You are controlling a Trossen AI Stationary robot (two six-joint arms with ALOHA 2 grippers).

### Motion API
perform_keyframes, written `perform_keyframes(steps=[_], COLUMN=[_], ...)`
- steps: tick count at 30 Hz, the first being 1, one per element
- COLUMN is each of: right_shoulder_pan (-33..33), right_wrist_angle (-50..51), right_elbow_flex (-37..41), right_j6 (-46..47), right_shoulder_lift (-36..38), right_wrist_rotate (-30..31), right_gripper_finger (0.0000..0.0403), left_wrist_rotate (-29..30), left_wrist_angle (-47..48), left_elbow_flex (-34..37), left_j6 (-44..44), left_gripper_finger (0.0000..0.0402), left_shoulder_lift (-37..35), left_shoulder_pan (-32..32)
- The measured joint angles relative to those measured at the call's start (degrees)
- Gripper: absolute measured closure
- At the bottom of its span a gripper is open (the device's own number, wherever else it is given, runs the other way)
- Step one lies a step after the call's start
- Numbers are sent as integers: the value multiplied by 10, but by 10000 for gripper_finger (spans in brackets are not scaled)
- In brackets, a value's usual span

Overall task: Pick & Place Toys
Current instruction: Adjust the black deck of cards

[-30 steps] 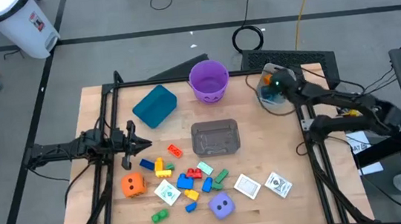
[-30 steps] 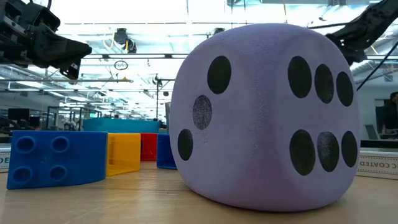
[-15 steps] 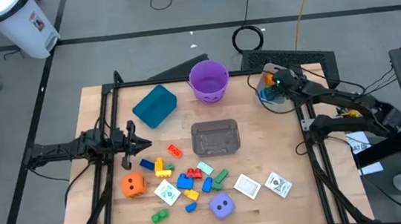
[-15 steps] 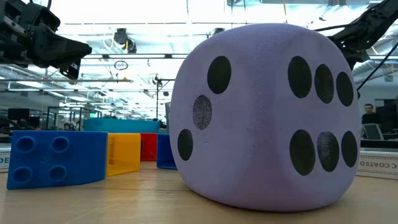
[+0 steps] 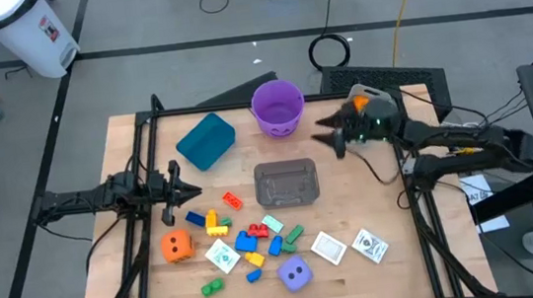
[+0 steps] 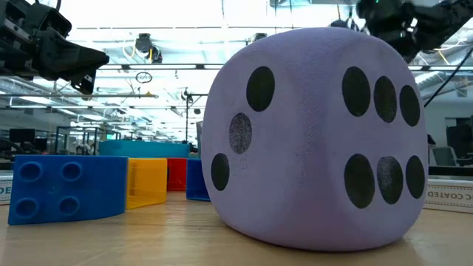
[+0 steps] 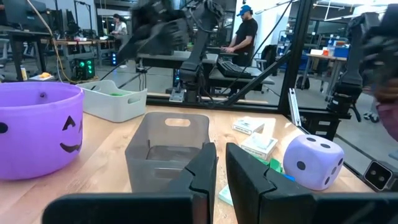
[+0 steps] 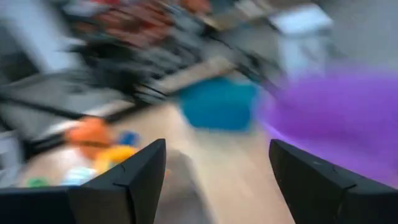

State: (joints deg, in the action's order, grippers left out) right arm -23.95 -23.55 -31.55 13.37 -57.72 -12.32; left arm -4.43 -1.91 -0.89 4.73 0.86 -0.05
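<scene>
Several small red, blue, yellow and green blocks [image 5: 246, 238] lie on the table's near half. An orange die [image 5: 175, 246] sits to their left and a purple die [image 5: 296, 275] near the front edge. White cards [image 5: 329, 248] lie flat to the right. My right gripper [image 5: 324, 131] is open and empty in the air, between the purple bucket [image 5: 277, 106] and the clear tub [image 5: 286, 184]. My left gripper [image 5: 187, 190] is shut and empty, left of the tub and just beyond the blocks. The low view is filled by the purple die [image 6: 318, 140], with a blue block [image 6: 66, 186] beside it.
A teal bin [image 5: 206, 140] lies at the far left and the purple bucket stands at the far middle. Another tub [image 7: 115, 99] sits in the far right corner. The table's black frame posts [image 5: 416, 203] run along both sides. People work at desks beyond the table [image 7: 245, 31].
My right gripper has swung quickly from above the far right corner toward the table's left. It now hangs between the purple bucket and the clear tub. The toys lie where they were.
</scene>
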Motion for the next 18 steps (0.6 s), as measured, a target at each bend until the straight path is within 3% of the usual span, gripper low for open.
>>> perform_keyframes(steps=[5, 11, 14, 18], right_shoulder_pan=[142, 269, 341, 445], right_wrist_angle=[-146, -179, -160, -49], right_elbow_flex=[-1, -1, -2, -41], right_j6=[-71, -64, -48, -53], right_shoulder_lift=[-31, -39, -39, -40], right_wrist_rotate=[-1, 14, 83, 199], right_gripper_finger=[144, 145, 145, 145], left_wrist_rotate=[0, 0, 0, 0], left_wrist_angle=[0, 0, 0, 0], left_elbow_flex=[0, 0, 0, 0], left_j6=[0, 0, 0, 0], left_gripper_finger=[360, 360, 360, 360], left_shoulder_lift=[0, 0, 0, 0], left_shoulder_pan=[0, 0, 0, 0])
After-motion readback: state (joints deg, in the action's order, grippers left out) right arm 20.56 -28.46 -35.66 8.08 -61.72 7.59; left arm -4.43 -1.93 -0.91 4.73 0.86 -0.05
